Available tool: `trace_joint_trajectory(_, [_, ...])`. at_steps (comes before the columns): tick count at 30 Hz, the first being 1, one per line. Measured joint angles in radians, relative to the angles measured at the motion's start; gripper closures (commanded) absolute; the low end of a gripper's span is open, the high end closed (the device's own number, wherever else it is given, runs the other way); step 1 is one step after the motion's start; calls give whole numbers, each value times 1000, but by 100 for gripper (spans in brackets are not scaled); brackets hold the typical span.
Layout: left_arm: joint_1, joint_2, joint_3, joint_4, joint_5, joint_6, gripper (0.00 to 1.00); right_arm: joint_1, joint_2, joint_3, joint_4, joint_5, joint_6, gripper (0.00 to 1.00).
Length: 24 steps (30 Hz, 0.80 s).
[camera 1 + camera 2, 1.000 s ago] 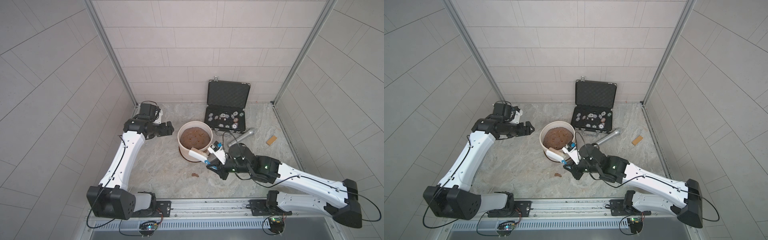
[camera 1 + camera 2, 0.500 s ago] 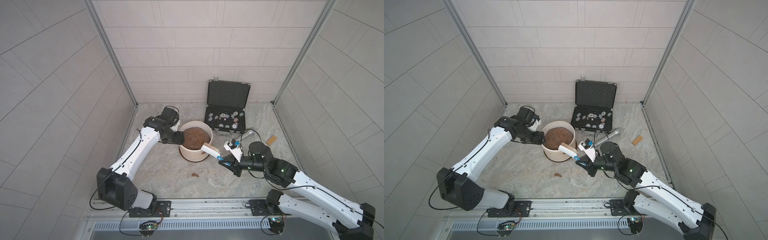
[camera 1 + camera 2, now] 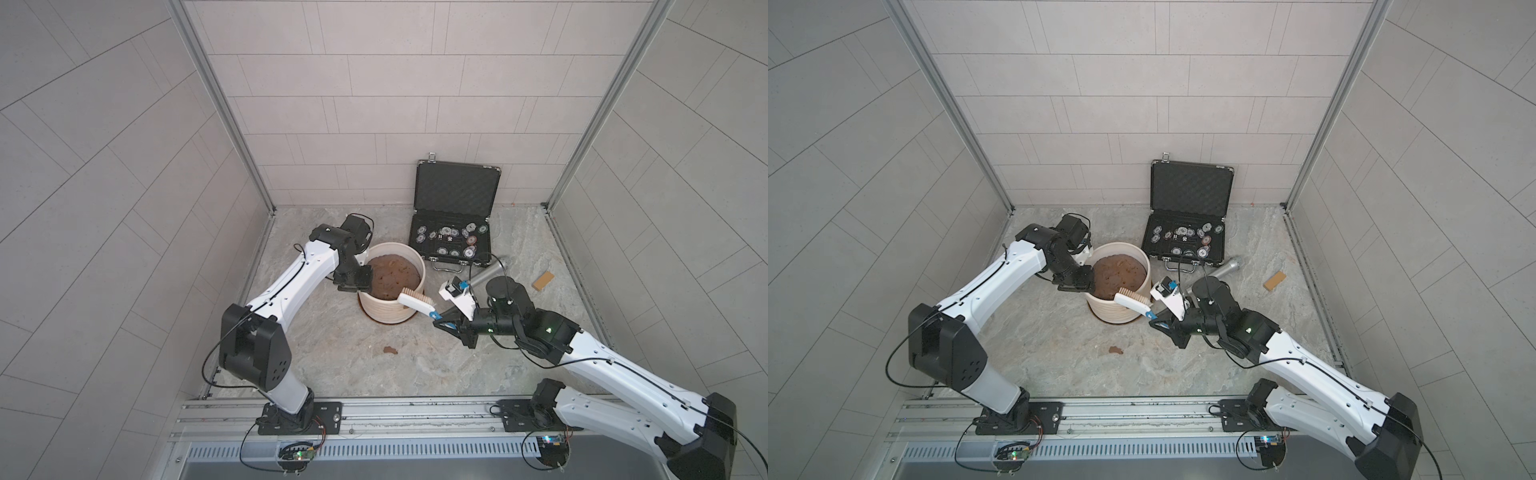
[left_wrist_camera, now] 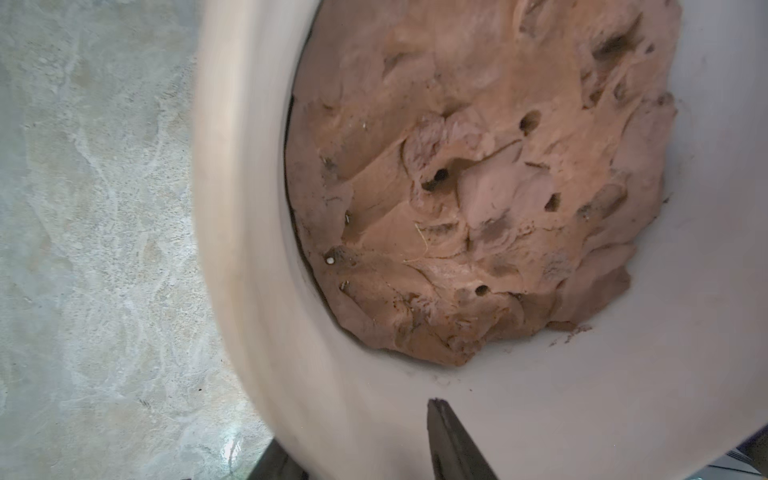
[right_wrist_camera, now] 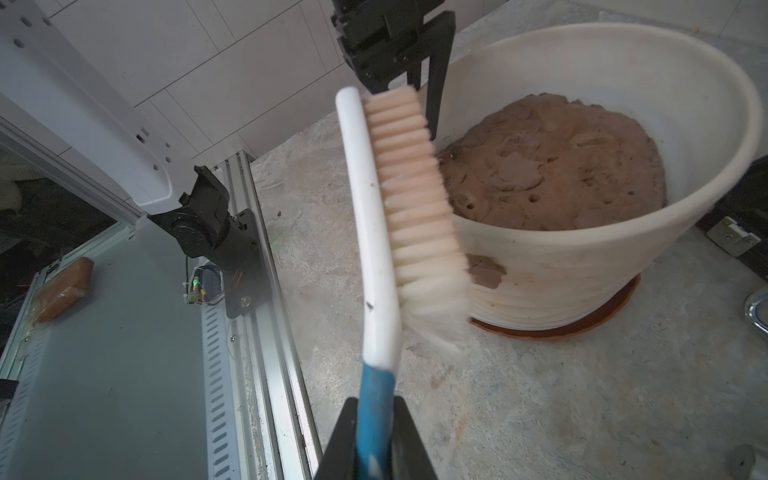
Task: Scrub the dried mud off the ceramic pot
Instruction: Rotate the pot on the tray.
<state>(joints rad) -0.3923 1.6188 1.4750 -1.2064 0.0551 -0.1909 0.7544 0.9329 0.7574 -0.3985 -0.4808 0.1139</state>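
The cream ribbed ceramic pot [image 3: 388, 312] [image 3: 1113, 312] [image 5: 582, 282] stands on a reddish saucer [image 5: 602, 318] and is full of brown soil [image 4: 478, 187]. A flat patch of dried mud [image 5: 486, 272] sticks to its outer wall; another blob [image 3: 390, 350] [image 3: 1115, 350] lies on the floor. My right gripper [image 3: 439, 322] [image 3: 1156, 321] [image 5: 374, 403] is shut on the blue handle end of a white scrub brush [image 3: 415, 303] [image 5: 374, 249], bristles facing the wall by the patch. My left gripper [image 3: 362, 281] [image 3: 1084, 283] [image 4: 353, 424] straddles the pot's far-left rim [image 4: 241, 208], one finger inside, one outside; contact is unclear.
An open black case of poker chips [image 3: 453, 237] stands behind the pot against the back wall. A silver cylinder [image 3: 490, 272] lies to the pot's right and a small wooden block [image 3: 543, 281] further right. Tiled walls close three sides; an aluminium rail [image 3: 374, 409] runs along the front.
The left arm swung from the back left to the pot and lowered its jaws over the rim, narrowing them. The right arm drew back to the right, lifting the brush toward the rim.
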Motion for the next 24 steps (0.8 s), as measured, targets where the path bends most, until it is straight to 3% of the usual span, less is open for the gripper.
trace_joint_trajectory(4, [5,36,43,-34,-23,-26,71,-30,56,0,5,-53,-28,100])
trace_joint_trajectory(12, [10,71,110,-40,-85,30,73,-30,74,15,4,-122,-52,100])
trace_joint_trajectory(17, [13,94,171,-44,-139,72,95,-30,93,53,-24,-156,-86,100])
trace_joint_trajectory(24, [16,164,257,-24,-193,133,95,-30,100,84,-120,-174,-232,100])
